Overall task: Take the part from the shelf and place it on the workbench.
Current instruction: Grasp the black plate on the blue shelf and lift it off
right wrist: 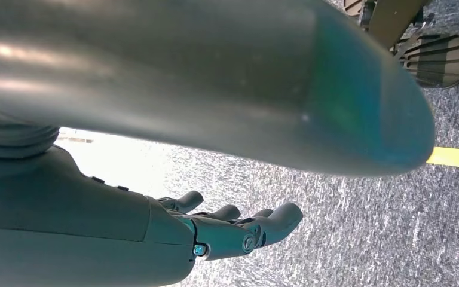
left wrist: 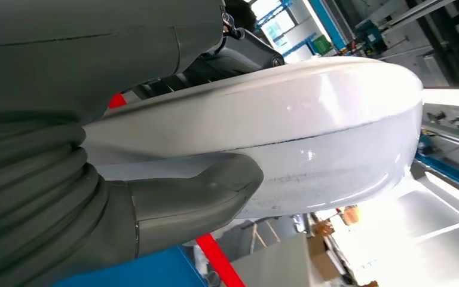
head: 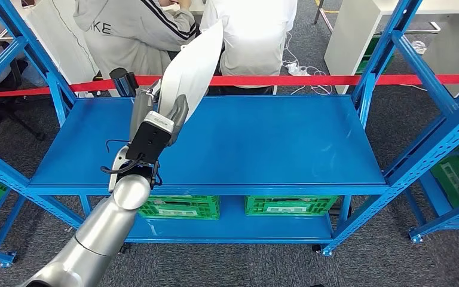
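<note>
While the left hand (head: 155,122) grips the white part (head: 192,66) between thumb and fingers (left wrist: 227,54) above the blue desk (head: 263,143), the right hand (right wrist: 155,239) hangs with fingers apart, holding nothing.

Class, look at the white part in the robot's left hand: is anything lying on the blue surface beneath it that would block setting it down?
Nothing visible does. The left hand holds the white part above the blue surface, which looks bare.
</note>
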Robot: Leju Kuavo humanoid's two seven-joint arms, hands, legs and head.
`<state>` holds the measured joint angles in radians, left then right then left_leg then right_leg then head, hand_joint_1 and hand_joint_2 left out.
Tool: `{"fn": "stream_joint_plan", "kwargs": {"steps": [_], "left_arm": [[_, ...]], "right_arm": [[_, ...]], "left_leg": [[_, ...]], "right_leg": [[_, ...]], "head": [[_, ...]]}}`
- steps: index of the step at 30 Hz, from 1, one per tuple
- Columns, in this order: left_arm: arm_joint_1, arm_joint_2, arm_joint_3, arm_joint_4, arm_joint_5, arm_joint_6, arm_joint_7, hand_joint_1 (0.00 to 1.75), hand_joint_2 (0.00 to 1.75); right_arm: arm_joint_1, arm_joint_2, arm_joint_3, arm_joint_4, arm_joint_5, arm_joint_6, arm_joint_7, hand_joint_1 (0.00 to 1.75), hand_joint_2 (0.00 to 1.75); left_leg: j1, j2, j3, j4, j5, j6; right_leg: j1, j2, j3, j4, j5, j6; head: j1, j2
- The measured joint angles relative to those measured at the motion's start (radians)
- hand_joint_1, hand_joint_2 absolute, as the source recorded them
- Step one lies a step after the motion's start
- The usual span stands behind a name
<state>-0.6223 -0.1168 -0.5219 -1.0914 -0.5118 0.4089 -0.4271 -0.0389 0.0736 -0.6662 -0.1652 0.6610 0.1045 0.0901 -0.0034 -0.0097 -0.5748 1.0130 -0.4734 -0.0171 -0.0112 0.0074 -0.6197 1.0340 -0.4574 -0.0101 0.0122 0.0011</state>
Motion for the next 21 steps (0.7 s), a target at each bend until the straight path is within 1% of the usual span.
{"fn": "stream_joint_plan", "kwargs": {"steps": [4, 9, 15, 21], "left_arm": [[0.031, 0.006, 0.0, -0.076, 0.062, -0.017, -0.041, 1.75, 1.75], [0.083, 0.02, -0.001, -0.24, 0.161, -0.026, -0.085, 1.75, 1.75], [0.122, 0.045, -0.001, -0.407, 0.23, -0.027, -0.107, 1.75, 1.75], [0.14, 0.063, -0.002, -0.464, 0.265, -0.027, -0.111, 1.75, 1.75]], "right_arm": [[0.001, 0.0, -0.004, 0.0, 0.0, 0.0, -0.002, 0.0, 0.0], [0.002, 0.0, -0.014, 0.0, 0.0, 0.0, 0.001, 0.0, 0.0], [0.004, 0.0, -0.021, 0.0, 0.002, 0.0, 0.006, 0.0, 0.0], [0.003, 0.002, -0.024, 0.0, 0.011, -0.001, 0.001, 0.0, 0.0]], "left_leg": [[0.0, 0.0, 0.0, 0.0, 0.0, 0.0], [0.0, 0.0, 0.0, 0.0, -0.001, 0.001], [0.0, 0.0, -0.001, 0.001, -0.002, 0.002], [-0.006, 0.0, -0.004, 0.008, -0.008, 0.013]], "right_leg": [[0.0, 0.0, 0.0, 0.0, 0.0, 0.0], [0.0, 0.0, 0.0, 0.0, -0.001, 0.001], [0.0, 0.0, 0.0, -0.001, -0.001, 0.001], [-0.004, -0.001, 0.003, -0.003, 0.0, 0.01]], "head": [[0.0, 0.0], [0.0, 0.0], [0.0, 0.0], [0.0, 0.0]]}}
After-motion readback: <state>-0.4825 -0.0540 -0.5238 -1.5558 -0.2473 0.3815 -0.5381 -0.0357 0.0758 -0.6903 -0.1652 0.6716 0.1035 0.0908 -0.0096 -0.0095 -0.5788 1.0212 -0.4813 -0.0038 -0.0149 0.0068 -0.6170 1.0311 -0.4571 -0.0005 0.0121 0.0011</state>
